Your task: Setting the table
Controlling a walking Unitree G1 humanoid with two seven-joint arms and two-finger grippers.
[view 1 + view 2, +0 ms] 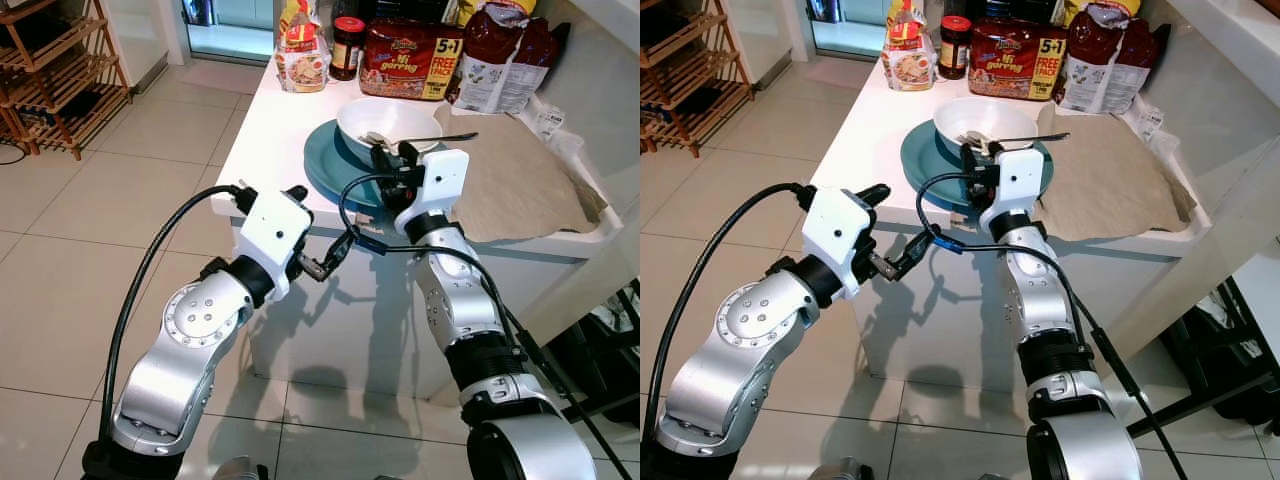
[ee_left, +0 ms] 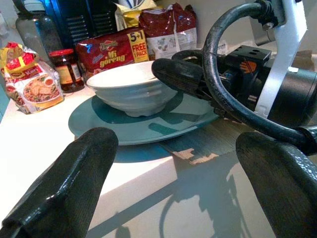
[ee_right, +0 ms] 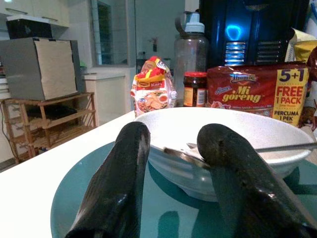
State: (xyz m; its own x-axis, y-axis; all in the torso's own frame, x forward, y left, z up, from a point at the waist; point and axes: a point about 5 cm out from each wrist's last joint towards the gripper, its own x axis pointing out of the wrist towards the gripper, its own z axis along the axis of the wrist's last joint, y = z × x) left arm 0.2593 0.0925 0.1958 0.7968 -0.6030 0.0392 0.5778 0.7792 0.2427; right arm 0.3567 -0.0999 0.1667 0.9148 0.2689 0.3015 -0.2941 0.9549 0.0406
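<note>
White counter (image 1: 262,120), probably kitchen, tiled floor (image 1: 70,250)

Bright daylight, sharp pics, hard shadows.

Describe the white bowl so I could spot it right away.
Look at the white counter, near its front edge just ahead of the robot's right gripper. A round teal plate lies there, and the white bowl sits on it. It alone holds cutlery, with a handle sticking out over its rim.
</note>
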